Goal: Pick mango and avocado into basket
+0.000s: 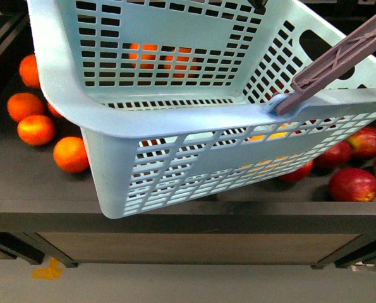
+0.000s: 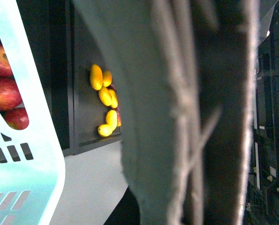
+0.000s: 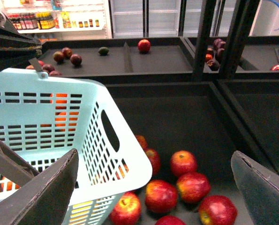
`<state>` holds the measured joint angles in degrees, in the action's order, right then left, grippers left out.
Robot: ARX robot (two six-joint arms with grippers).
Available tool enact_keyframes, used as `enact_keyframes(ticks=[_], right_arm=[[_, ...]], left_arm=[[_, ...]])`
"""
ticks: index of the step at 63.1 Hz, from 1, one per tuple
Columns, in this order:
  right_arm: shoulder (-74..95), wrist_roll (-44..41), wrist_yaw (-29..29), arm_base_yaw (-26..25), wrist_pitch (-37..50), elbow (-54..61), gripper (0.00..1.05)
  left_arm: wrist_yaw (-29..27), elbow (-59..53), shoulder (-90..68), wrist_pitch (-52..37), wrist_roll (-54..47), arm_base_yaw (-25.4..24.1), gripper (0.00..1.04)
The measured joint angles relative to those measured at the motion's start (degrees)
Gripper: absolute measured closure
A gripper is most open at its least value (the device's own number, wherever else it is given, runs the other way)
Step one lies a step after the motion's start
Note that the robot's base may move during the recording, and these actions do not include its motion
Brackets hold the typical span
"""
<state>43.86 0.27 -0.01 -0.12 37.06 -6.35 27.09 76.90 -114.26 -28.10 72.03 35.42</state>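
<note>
The pale aqua basket (image 1: 175, 120) hangs tilted over the shelf and fills the front view, yellow mangoes inside it. My left gripper is shut on its brown handle (image 2: 219, 117), which blurs across the left wrist view and hides the fingers. Several yellow mangoes (image 2: 104, 96) lie on a dark shelf beyond, and yellow shows through the basket's slots (image 1: 273, 134). My right gripper (image 3: 153, 197) is open and empty above red apples, beside the basket's corner (image 3: 125, 159). One dark green avocado (image 3: 103, 50) lies on a far shelf.
Oranges (image 1: 36, 129) lie on the shelf left of the basket. Red apples (image 1: 353, 184) lie to its right and under the right gripper (image 3: 193, 185). Dark round fruits (image 3: 66, 55) and one red apple (image 3: 144, 45) sit on the far shelf. Black upright posts (image 3: 202, 37) divide the bins.
</note>
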Motion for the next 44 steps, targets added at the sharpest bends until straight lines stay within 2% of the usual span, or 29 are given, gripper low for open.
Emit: enact_keyframes(ticks=[44], right_arm=[[0.0, 0.0, 0.0, 0.0, 0.0, 0.1, 0.09]], left_arm=[[0.0, 0.0, 0.0, 0.0, -0.1, -0.1, 1.00]])
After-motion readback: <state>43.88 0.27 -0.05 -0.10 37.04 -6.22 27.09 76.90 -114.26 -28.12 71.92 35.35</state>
